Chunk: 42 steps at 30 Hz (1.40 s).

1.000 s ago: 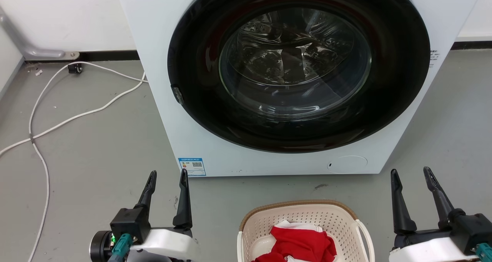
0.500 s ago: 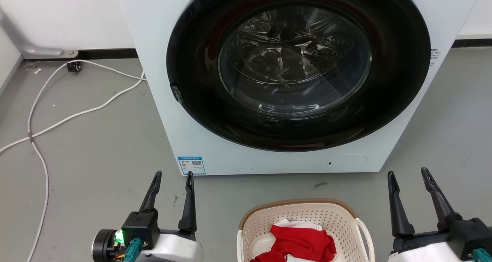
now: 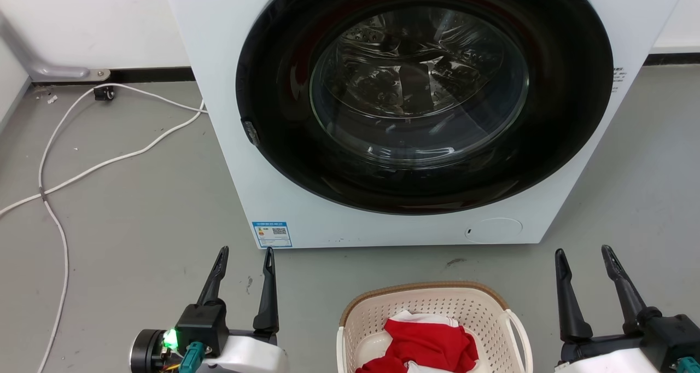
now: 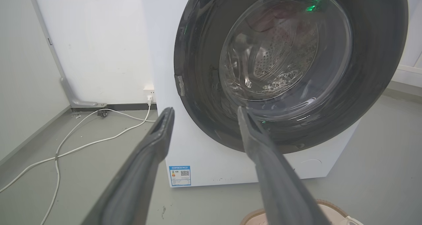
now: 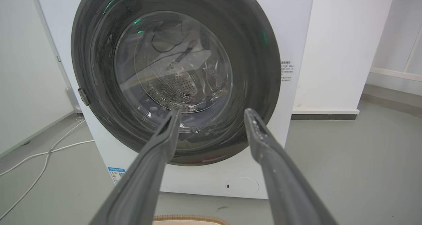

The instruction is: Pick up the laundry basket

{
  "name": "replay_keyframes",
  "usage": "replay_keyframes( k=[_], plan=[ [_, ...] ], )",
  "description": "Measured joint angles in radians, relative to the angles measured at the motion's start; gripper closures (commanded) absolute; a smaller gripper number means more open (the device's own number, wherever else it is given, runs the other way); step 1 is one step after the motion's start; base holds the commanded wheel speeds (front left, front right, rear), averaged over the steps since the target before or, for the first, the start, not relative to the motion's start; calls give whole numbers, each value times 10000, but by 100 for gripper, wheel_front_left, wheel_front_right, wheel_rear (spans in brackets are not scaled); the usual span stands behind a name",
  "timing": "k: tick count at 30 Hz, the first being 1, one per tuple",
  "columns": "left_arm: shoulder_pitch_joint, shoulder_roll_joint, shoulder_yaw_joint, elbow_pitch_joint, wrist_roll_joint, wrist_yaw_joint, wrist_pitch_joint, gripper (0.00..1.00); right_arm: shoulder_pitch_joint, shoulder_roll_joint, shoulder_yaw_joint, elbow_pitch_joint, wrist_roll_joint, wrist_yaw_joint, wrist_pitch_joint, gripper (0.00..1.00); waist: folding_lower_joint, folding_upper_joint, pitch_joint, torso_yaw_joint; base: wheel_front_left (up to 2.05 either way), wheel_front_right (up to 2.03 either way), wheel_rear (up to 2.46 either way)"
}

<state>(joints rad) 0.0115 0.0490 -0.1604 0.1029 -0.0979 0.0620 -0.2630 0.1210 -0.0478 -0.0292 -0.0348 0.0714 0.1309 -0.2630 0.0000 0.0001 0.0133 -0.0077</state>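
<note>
The laundry basket (image 3: 470, 307) is cream plastic with perforated walls, a brown woven-look rim and a white loop handle on its right side. It stands on the grey floor at the bottom middle of the head view, holding red and white cloth (image 3: 429, 345). A strip of its rim (image 4: 333, 207) shows low in the left wrist view, and its brown rim (image 5: 189, 217) shows at the bottom of the right wrist view. My left gripper (image 3: 245, 251) is open, left of the basket and apart from it. To the basket's right my right gripper (image 3: 583, 250) is open too, with nothing between its fingers.
A white front-loading washing machine (image 3: 306, 209) with a shut dark round door (image 3: 424, 97) stands right behind the basket. White cables (image 3: 104, 165) trail over the floor at the left, toward a wall socket (image 4: 149, 94). A white wall runs behind.
My left gripper has shifted slightly right, toward the basket, and my right gripper has sunk a little in the head view. The basket has not moved.
</note>
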Motion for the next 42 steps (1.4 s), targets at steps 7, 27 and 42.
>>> replay_keyframes(
  k=[7, 27, 42],
  plan=[
    [3, 0, -6, 8, 56, 40, 0, 0, 0, 0, 8, 42, 58, 0, 0, 0, 0, 0, 22, 5, 0, 0, 0],
    [-535, 0, -675, 570, 50, -182, 0, 0, -491, -4, -274, 757, -767, 0, -2, 0, 0, 0, 656, -71, 0, 0, 0],
    [-2579, 10, -1835, 4316, -978, -928, 2, 0, -2489, -12, -1068, 4169, -2512, 2, -2, 0, 1, 0, 2795, -330, 0, 0, 0]
  ],
)
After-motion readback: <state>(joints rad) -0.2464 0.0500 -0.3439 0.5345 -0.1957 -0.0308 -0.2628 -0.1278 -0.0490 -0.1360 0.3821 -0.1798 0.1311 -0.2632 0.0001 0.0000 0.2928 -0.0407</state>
